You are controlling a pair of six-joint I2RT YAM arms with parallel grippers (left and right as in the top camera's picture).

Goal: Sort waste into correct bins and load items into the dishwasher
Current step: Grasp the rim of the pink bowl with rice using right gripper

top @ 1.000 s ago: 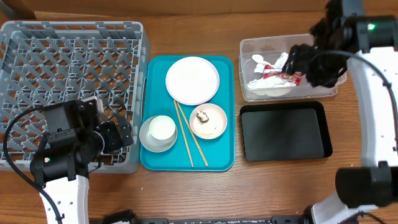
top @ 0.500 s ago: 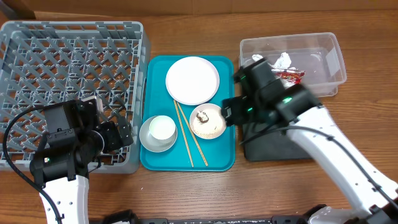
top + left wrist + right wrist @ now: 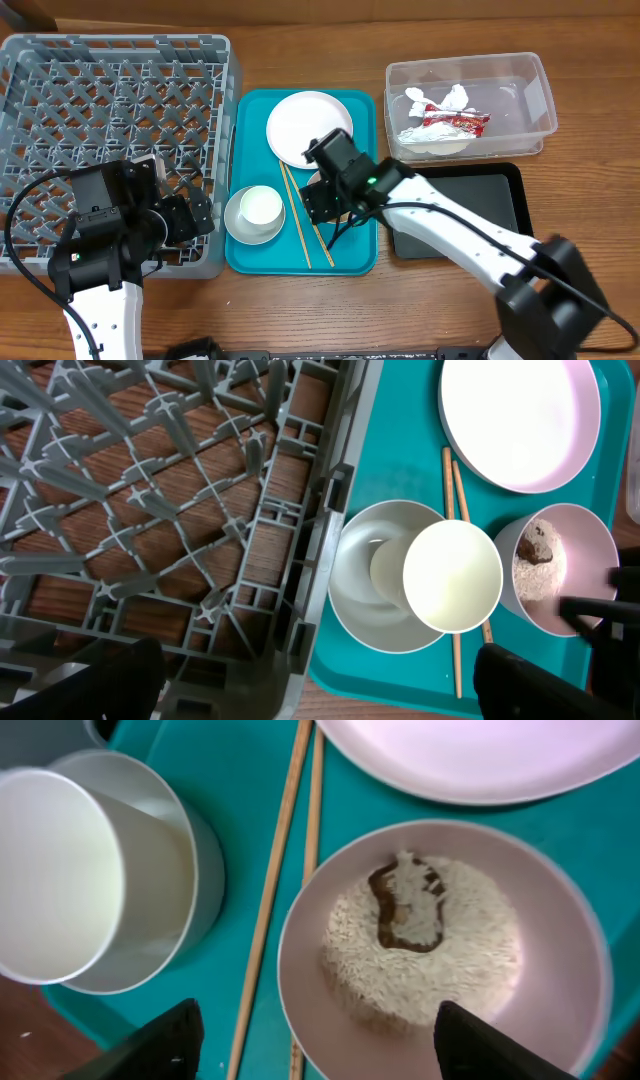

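Observation:
My right gripper (image 3: 325, 1045) is open just above the teal tray, its fingers either side of the near rim of the small white dish (image 3: 560, 970). The dish holds rice (image 3: 450, 960) and a brown lump (image 3: 405, 905). In the overhead view that gripper (image 3: 325, 200) covers most of the dish. Two chopsticks (image 3: 275, 880) lie left of the dish, and beyond them the cup (image 3: 452, 575) sits in the grey bowl (image 3: 365, 590). The large plate (image 3: 305, 125) lies behind. My left gripper (image 3: 190, 218) hangs open and empty over the dish rack's (image 3: 110, 60) near right corner.
The clear tub (image 3: 530, 90) at the back right holds the red-and-white wrapper (image 3: 455, 122) and white napkin (image 3: 440, 100). The black tray (image 3: 495, 190) lies in front of it, partly under my right arm. The teal tray (image 3: 355, 260) sits between rack and bins.
My right arm has swung from the clear tub leftward and forward, across the black tray, to over the small dish. The left arm has not moved.

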